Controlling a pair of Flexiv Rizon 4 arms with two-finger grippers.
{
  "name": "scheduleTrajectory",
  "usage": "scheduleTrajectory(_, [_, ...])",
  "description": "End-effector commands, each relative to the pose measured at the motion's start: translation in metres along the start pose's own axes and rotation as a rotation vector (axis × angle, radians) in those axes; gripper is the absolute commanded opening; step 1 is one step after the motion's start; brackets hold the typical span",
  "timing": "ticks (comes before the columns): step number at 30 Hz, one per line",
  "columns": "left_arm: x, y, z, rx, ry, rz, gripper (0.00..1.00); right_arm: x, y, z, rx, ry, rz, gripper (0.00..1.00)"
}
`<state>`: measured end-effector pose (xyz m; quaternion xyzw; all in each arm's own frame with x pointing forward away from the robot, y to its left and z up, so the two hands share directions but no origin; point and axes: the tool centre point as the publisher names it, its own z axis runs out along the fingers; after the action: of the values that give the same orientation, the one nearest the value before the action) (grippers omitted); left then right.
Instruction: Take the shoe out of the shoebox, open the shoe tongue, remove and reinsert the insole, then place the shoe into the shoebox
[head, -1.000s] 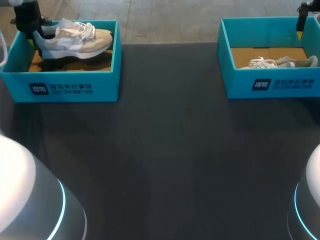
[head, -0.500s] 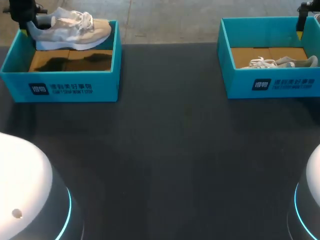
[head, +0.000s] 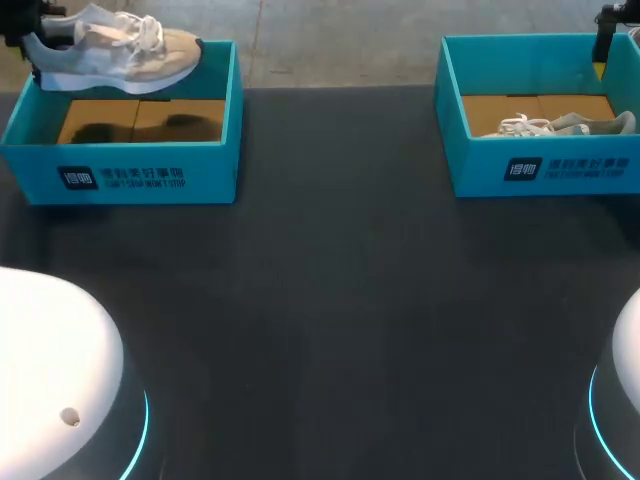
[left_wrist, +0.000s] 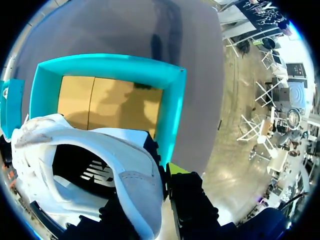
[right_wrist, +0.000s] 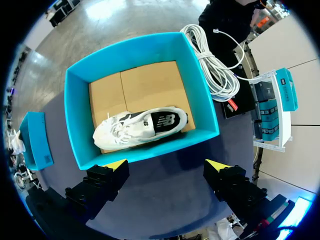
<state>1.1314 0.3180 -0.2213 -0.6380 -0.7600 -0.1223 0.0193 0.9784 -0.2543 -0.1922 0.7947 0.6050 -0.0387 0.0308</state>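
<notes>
So the left gripper is pinching the heel of a white and tan sneaker, and the sneaker is up in the air over the back left part of the left shoebox. Its sole is clear of the box's rim and its toe points along the back wall toward the box's right side. In the left wrist view you can see the grip pretty well: the gripper has the heel collar of the sneaker squeezed between its two fingers. One yellow tip shows on the outside of the heel, and the other finger is mostly hidden behind the shoe. Under the sneaker the teal box shows just its brown cardboard floor, with the shoe's shadow on it. The box sits at the far left corner of the dark table. Way over to the right of the left shoebox, at the far right corner, there's a matching teal box with a second sneaker standing upright on the cardboard. The right gripper is up at that second box's far right corner. From the right wrist view its fingers are spread wide with nothing between them, and they look down on the box and the second sneaker, which lies near the wall closest to the gripper.
</notes>
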Motion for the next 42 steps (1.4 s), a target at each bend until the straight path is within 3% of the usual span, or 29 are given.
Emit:
scheduleTrajectory(1, [0.011, -0.005, -0.006, -0.045, -0.011, -0.001, 0.00, 0.000, 0.000, 0.000, 0.000, -0.001, 0.001, 1.00])
scheduleTrajectory(9, [0.026, -0.018, -0.027, -0.045, -0.027, -0.002, 0.00, 0.000, 0.000, 0.000, 0.000, -0.001, 0.001, 1.00])
scheduleTrajectory(18, [0.035, -0.052, -0.069, -0.021, -0.048, -0.014, 0.00, 0.000, 0.000, 0.000, 0.000, -0.001, 0.001, 1.00])
scheduleTrajectory(29, [0.033, -0.124, -0.109, -0.040, -0.037, -0.032, 0.00, 0.000, 0.000, 0.000, 0.000, -0.001, 0.001, 1.00])
scheduleTrajectory(37, [0.037, -0.172, -0.123, -0.047, -0.059, -0.037, 0.00, 0.000, 0.000, 0.000, 0.000, -0.001, 0.001, 1.00])
scheduleTrajectory(42, [0.028, -0.208, -0.122, -0.052, -0.059, -0.019, 0.00, 0.000, 0.000, 0.000, 0.000, -0.001, 0.001, 1.00])
